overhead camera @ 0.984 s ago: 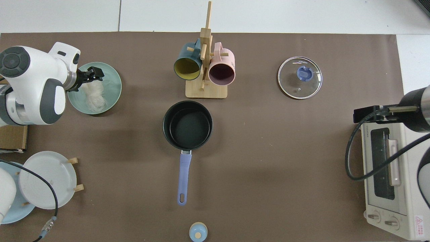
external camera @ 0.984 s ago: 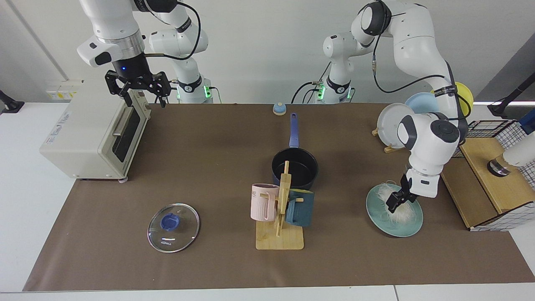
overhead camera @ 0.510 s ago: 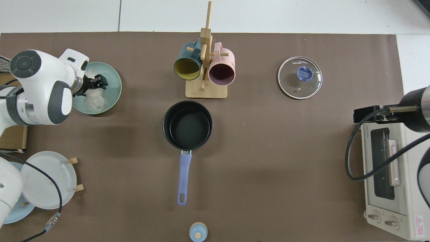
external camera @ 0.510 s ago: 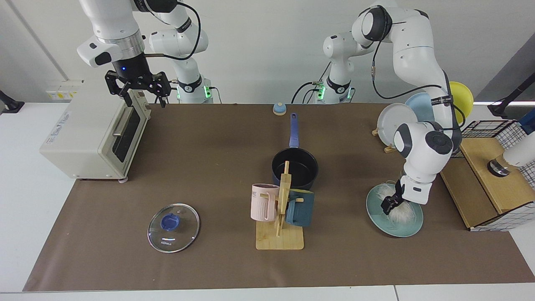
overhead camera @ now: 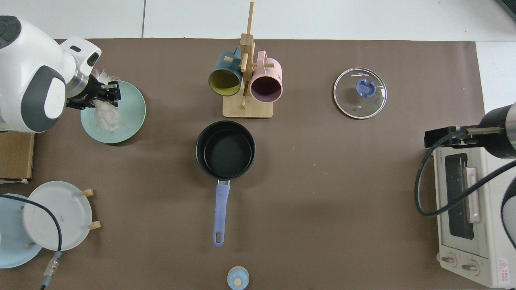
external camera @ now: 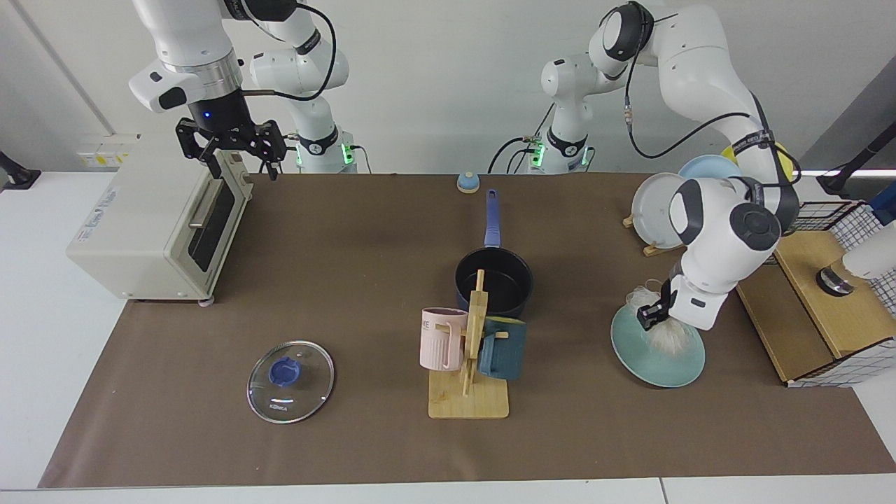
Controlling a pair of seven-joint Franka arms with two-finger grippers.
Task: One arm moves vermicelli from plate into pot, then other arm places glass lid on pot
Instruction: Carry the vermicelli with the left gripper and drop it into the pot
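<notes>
At the table's plate end: I see my left hand [external camera: 649,316] closed on the vermicelli [external camera: 665,339], strands trailing down onto the plate [external camera: 658,364].
Vermicelli axis: the clump hangs as a loose tuft, long axis running from the fingers down to the plate.
Plate: in the facing view it lies flat on the table; the top view shows it as a plain round disc [overhead camera: 129,121].
Pot: the pot [external camera: 494,280] stands open mid-table, its handle's long axis pointing toward the arm bases.
In the way: the wooden mug stand [external camera: 470,378] with a pink mug [external camera: 441,339] and a teal mug [external camera: 502,348] sits just in front of the pot, well apart from the plate.
Glass lid: the glass lid [external camera: 290,381] lies flat on the table, knob up, near the toaster oven [external camera: 154,224].
Right hand: my right hand [external camera: 231,143] waits above the toaster oven, fingers spread wide.
Top view only: the pot's bare inside [overhead camera: 225,151] and the noodles [overhead camera: 105,117] on the plate's near half.
</notes>
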